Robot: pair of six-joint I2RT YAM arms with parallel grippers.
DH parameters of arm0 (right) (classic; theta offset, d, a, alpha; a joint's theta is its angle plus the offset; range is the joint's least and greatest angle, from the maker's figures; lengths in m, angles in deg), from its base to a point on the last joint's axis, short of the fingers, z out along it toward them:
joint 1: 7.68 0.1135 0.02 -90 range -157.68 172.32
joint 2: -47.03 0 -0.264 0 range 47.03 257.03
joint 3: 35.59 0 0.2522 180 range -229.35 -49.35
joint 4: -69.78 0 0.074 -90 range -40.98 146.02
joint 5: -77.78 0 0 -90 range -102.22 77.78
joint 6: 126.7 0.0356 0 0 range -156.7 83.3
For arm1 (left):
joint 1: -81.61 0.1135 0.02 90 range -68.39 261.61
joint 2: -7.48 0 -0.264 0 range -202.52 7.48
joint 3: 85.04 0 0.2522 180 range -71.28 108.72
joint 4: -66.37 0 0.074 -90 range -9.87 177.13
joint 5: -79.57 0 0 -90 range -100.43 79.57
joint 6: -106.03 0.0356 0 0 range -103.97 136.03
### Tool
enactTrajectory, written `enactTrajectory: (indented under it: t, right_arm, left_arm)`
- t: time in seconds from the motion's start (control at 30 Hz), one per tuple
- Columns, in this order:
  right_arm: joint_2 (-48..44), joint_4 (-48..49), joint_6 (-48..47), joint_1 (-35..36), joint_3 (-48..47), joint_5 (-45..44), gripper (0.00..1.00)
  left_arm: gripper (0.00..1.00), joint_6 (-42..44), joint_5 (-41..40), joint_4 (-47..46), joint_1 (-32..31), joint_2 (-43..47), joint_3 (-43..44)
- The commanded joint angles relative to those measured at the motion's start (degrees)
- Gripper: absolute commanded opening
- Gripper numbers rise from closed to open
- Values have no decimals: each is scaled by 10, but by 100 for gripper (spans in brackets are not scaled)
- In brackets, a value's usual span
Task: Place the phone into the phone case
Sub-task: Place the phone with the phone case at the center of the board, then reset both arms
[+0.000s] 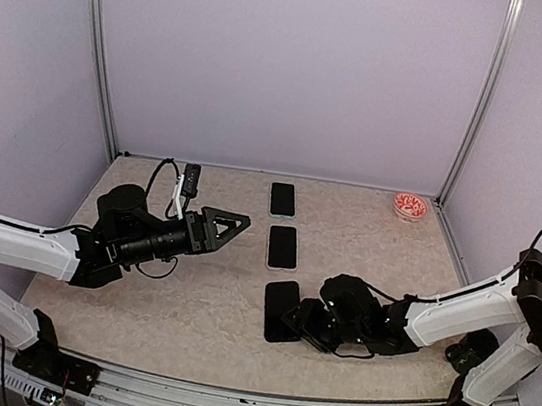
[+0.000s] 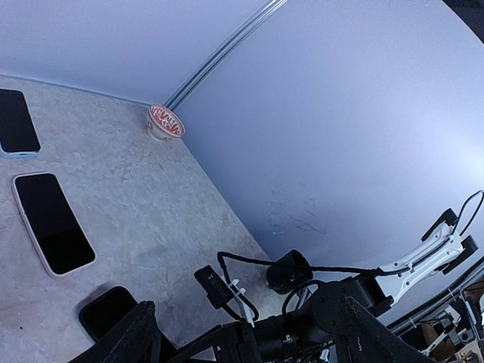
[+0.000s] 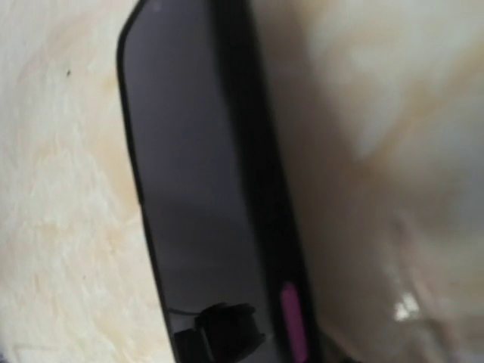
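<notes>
Finds the black phone flat on the surface, nearest of three in a column, right jaws low at its right edge, probably for pressing it home. Cannot tell if released or clenched. Holds left jaws spread, empty, aside. Reveals only from right wrist a dark rim, likely the case, with pink button.

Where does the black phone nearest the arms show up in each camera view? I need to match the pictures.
Top external: the flat black rectangular phone lies lower centre, nearest of three in a column.
Left wrist: bottom left, partly hidden.
Right wrist: fills the middle, close up.
Shared landmark: the white-rimmed dark-screened phone next to it, in top and left wrist views only.
</notes>
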Motion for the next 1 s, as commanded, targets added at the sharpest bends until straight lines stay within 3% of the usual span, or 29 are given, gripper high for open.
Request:
enactTrajectory:
  t: [0.0,0.23,0.33,0.43,0.57,0.63,0.77,0.97]
  right_arm:
    - [-35,-79,-27,6,-21,-51,59]
    - [-47,-137,-78,6,-42,-60,74]
    - [-57,-163,-114,6,-53,-70,81]
    - [-88,-202,-166,6,-74,-132,98]
    - [-150,-226,-263,-13,-92,-242,99]
    - [-182,-219,-330,-52,-89,-260,100]
    - [-220,-165,-433,-187,-73,-171,99]
    - [-212,-115,-589,-344,-92,-122,100]
  left_arm:
    - [77,-3,5,-23,2,-4,-4]
    - [81,7,-2,-5,4,1,2]
    - [91,23,-23,35,10,16,7]
    - [99,49,-65,91,14,45,15]
    - [99,89,-152,195,20,82,45]
    - [99,104,-197,250,22,90,69]
    - [99,113,-276,327,29,94,94]
    - [99,141,-355,360,66,81,106]
